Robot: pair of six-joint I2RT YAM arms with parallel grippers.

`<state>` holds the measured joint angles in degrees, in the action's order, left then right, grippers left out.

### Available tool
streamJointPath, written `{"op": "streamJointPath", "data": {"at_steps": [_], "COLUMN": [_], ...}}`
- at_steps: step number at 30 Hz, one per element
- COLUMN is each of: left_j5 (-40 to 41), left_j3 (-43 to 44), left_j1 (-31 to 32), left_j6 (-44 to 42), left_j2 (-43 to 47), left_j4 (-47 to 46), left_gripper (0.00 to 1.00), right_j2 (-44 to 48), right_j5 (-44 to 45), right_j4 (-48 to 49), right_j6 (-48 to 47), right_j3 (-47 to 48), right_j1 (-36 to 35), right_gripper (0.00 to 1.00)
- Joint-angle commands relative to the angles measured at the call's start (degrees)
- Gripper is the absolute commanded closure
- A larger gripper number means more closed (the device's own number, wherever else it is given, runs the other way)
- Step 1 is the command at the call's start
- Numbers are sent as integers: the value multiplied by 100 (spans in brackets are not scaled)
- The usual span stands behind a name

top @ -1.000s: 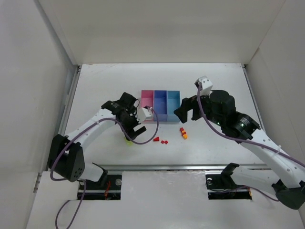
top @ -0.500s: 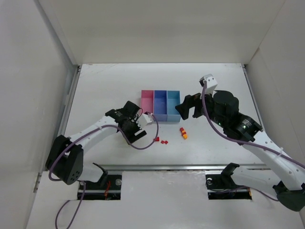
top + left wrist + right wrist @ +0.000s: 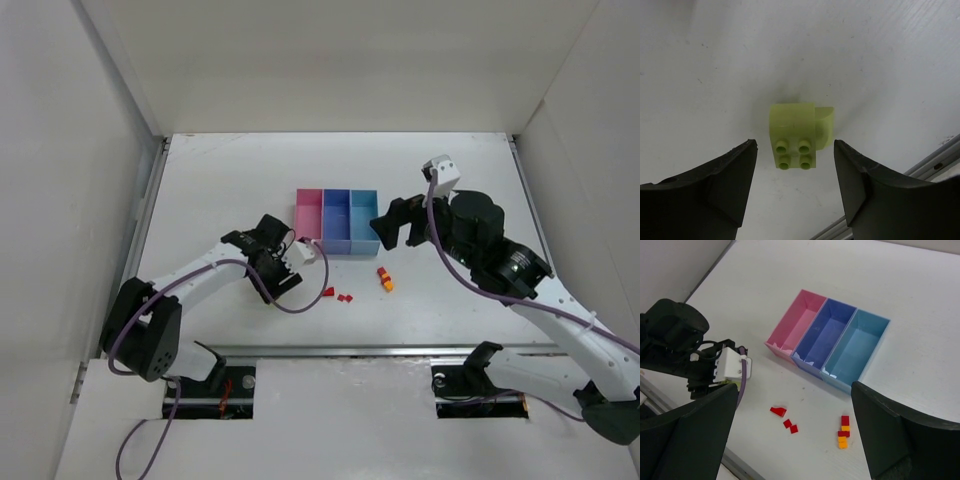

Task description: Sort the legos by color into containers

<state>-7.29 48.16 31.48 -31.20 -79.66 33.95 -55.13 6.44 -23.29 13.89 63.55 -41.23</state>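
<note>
Left gripper (image 3: 795,146), jaws spread, straddling a yellow-green brick (image 3: 795,134) that lies flat on the table (image 3: 880,60), untouched, near the pink end of the bins (image 3: 337,222), on the side toward the arm bases. Right gripper (image 3: 795,386), likewise wide apart and holding nothing, raised beside the bins' light-blue end. Three red bricks (image 3: 786,418) and a red-and-orange stack (image 3: 843,432) loose on the table along the bins' same side.

Joined bins (image 3: 337,222) on worktop (image 3: 220,180); red legos (image 3: 336,295) at their 6 o'clock, left pincer (image 3: 281,280) at 8 o'clock.
</note>
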Motion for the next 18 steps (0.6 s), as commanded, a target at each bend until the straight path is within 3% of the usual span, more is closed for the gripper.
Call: {"op": "streamJointPath", "data": {"at_steps": [1,4,5,8,9,12,18], "left_j5": [-106,-106,-106,-106,-106,-159,-500], "left_j3": [-105,-158,-158,-97,-96,-44,237], "left_j1": [-11,-11,-11,-11,-11,-11,-11], "left_j6": [0,53,53,105,105,210,403], "left_j2": [20,20,20,20,20,73,73], "left_j4": [120,67,67,67,67,67,226], "left_gripper": [40,50,60,73,84,100,100], "right_j2": [178,178,231,231,231,231,231], "right_j5": [60,59,112,112,112,112,-142], "right_j4": [290,290,238,237,237,237,289], "right_j6": [-9,-9,-9,-9,-9,-9,105], "right_j3": [-18,-71,-71,-71,-71,-123,-123], "right_j1": [28,28,28,28,28,28,28], "right_gripper": [0,0,0,0,0,0,0]}}
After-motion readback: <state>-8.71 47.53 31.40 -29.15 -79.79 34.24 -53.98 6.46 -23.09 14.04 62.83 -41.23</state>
